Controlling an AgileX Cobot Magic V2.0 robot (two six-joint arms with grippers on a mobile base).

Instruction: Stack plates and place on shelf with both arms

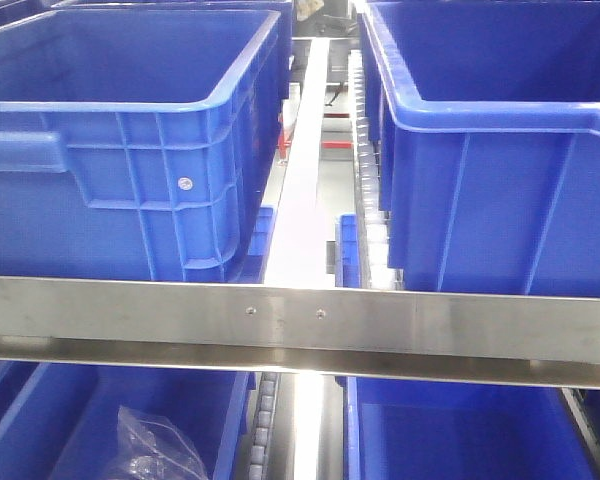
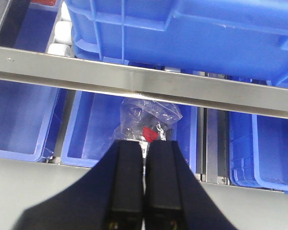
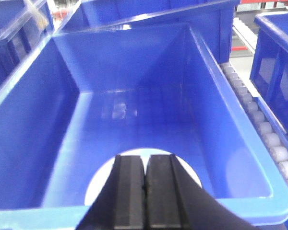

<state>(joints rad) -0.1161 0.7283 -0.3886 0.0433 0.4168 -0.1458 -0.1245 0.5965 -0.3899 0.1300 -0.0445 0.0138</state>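
The right claw, its fingers pressed together and empty, is in front of a pale plate lying flat in the blue bin, while the left claw, also pinched closed, faces lower shelf bins with no plate near.

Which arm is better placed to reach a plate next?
Right, probably. The right gripper, shut, is in front of a pale plate in a blue bin. The left gripper, also shut, faces only a plastic bag; no plate shows there.
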